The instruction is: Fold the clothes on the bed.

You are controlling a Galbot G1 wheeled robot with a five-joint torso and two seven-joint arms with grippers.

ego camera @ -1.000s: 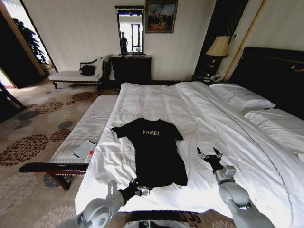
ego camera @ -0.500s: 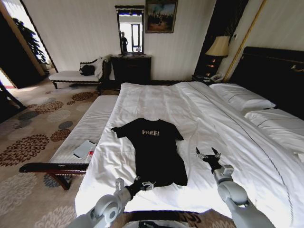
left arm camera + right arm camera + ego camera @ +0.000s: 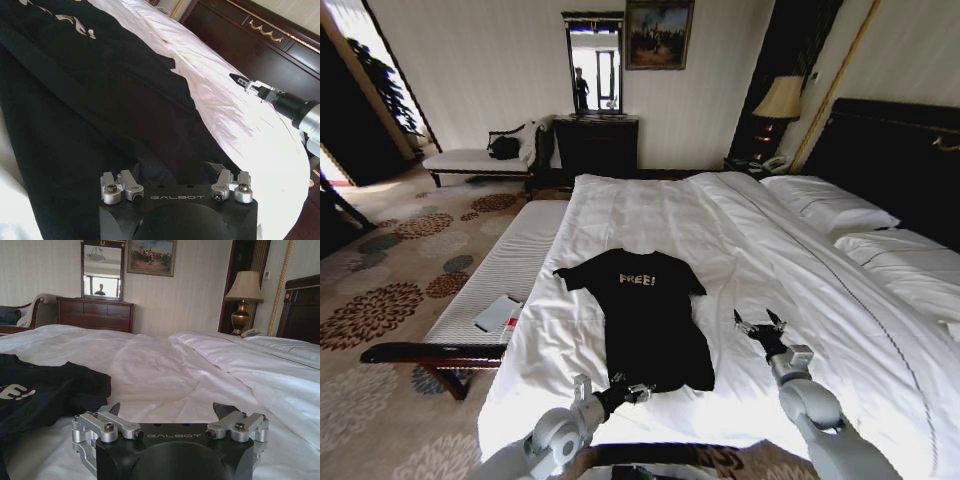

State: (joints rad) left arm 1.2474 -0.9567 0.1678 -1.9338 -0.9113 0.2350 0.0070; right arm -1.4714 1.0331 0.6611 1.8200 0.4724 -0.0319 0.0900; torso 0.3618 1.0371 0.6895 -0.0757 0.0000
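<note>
The clothes are one black T-shirt (image 3: 647, 318) with white "FREE!" lettering, lying flat on the bed (image 3: 650, 215) with its collar towards the far side. My left gripper (image 3: 628, 388) is at the shirt's near hem, low over the fabric; in the left wrist view the left gripper (image 3: 177, 167) stands open over the black cloth (image 3: 75, 100), its fingertips lost against it. My right gripper (image 3: 760, 324) hovers open over bare sheet a little to the right of the shirt. In the right wrist view, the right gripper (image 3: 169, 409) holds nothing and a sleeve (image 3: 50, 390) lies off to one side.
A white-cushioned bench (image 3: 510, 265) runs along the bed's left side with a flat grey slab (image 3: 497, 313) on it. Pillows (image 3: 825, 205) and a dark headboard (image 3: 890, 150) are at the right. A dresser (image 3: 595, 145) and lamp (image 3: 780, 100) stand by the far wall.
My left arm has reached forward and to the right, bringing its gripper up to the shirt's near hem. The right gripper has barely shifted. The shirt lies as before.
</note>
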